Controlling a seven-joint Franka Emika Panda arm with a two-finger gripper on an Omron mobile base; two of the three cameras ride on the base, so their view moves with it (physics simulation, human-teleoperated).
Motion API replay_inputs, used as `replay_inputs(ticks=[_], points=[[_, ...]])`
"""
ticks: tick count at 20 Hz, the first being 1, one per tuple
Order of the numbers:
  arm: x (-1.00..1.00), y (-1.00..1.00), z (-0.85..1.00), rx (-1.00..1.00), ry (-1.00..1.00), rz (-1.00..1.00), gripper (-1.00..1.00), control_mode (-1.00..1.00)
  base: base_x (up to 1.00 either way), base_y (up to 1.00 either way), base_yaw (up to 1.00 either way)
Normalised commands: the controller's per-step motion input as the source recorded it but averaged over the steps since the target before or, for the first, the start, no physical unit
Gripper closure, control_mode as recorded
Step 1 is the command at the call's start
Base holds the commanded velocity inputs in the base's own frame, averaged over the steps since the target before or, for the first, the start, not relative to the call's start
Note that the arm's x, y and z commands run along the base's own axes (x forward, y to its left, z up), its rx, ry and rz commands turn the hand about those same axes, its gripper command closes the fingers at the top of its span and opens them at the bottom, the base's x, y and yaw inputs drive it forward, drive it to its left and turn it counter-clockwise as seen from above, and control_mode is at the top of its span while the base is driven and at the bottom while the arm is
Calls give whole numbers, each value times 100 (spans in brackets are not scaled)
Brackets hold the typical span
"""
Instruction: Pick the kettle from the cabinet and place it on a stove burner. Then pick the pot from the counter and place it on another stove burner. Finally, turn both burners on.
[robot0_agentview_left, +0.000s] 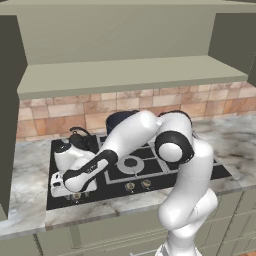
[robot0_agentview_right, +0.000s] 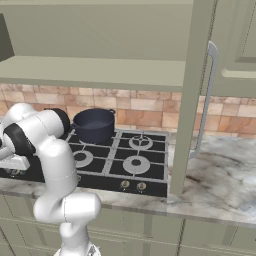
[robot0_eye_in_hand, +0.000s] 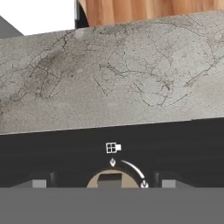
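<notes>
Showing navy pot (robot0_agentview_right: 94, 125) on a rear burner, black kettle (robot0_agentview_left: 80, 138) half hidden behind the arm, gripper (robot0_eye_in_hand: 112, 183) over a knob (robot0_eye_in_hand: 110, 179), jaw spread unclear.

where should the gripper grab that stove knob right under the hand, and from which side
Grip the round tan knob across its raised bar, coming straight down from above onto the black cooktop. The gripper already straddles it, one fingertip on each side.

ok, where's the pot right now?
The pot sits on the cooktop's back-left burner in the right base view, against the brick backsplash; in the left base view its rim peeks out behind the arm, right of the kettle.
</notes>
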Motion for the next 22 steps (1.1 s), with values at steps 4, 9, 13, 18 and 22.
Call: replay_inputs(ticks=[4, 9, 13, 18, 22], points=[[11, 6, -6, 0, 0, 0, -100, -100, 0, 0, 0], [1, 0, -15, 0, 0, 0, -100, -100, 0, 0, 0], [0, 0, -19, -1, 0, 0, 100, -100, 0, 0, 0], [0, 0, -8, 0, -1, 0, 100, -100, 0, 0, 0], [0, 0, -2, 0, 0, 0, 100, -100, 0, 0, 0]])
